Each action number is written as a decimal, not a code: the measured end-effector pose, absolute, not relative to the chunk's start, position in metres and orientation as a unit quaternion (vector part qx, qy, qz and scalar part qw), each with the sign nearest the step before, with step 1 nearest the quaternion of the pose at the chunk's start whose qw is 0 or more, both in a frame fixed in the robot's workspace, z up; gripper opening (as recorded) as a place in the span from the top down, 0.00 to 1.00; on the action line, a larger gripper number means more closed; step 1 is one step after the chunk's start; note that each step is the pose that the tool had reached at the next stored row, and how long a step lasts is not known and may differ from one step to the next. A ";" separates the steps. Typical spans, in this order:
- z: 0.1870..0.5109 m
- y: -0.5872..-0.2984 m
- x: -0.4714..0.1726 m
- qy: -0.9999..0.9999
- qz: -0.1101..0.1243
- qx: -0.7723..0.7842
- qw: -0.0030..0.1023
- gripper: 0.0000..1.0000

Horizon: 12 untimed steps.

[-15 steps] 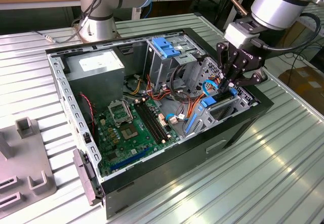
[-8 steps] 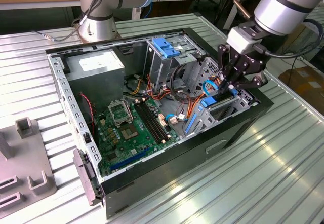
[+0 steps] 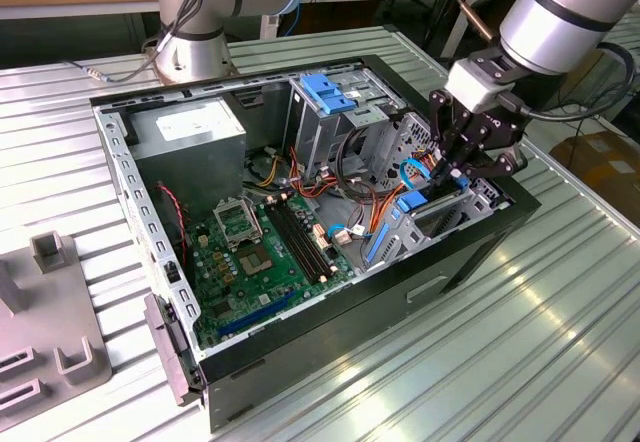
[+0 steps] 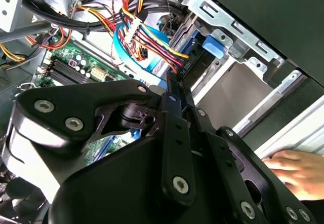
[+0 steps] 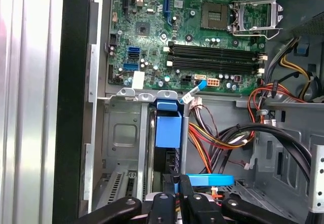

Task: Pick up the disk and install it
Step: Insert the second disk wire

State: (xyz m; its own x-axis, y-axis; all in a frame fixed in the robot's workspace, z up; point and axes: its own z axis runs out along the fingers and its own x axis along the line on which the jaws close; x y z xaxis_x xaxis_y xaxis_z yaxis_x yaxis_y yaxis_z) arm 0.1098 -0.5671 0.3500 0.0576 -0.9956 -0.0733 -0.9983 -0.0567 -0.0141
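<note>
Exterior view, gripper over drive bay, computer case open

The disk, its blue plastic rail end showing, stands on edge in the metal drive bay beside the green motherboard, gripped at its upper edge
</note>
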 end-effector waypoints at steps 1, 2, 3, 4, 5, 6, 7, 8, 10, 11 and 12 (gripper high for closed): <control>0.350 -0.567 0.110 0.686 0.021 -0.727 0.031 0.84; 0.349 -0.567 0.110 0.686 0.022 -0.726 0.033 0.84; 0.349 -0.567 0.110 0.686 0.023 -0.726 0.034 0.84; 0.349 -0.567 0.110 0.686 0.024 -0.726 0.035 0.84; 0.349 -0.567 0.110 0.686 0.024 -0.726 0.035 0.84; 0.349 -0.567 0.110 0.686 0.025 -0.726 0.036 0.84; 0.349 -0.567 0.110 0.686 0.025 -0.726 0.036 0.84; 0.349 -0.567 0.110 0.686 0.025 -0.726 0.036 0.84; 0.348 -0.567 0.110 0.686 0.025 -0.726 0.036 0.84; 0.348 -0.567 0.110 0.686 0.025 -0.726 0.036 0.84; 0.348 -0.567 0.110 0.686 0.025 -0.726 0.036 0.84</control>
State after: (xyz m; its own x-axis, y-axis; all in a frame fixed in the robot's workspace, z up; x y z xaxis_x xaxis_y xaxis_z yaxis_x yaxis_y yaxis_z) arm 0.1097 -0.5672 0.3481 0.0577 -0.9947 -0.0848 -0.9982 -0.0563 -0.0180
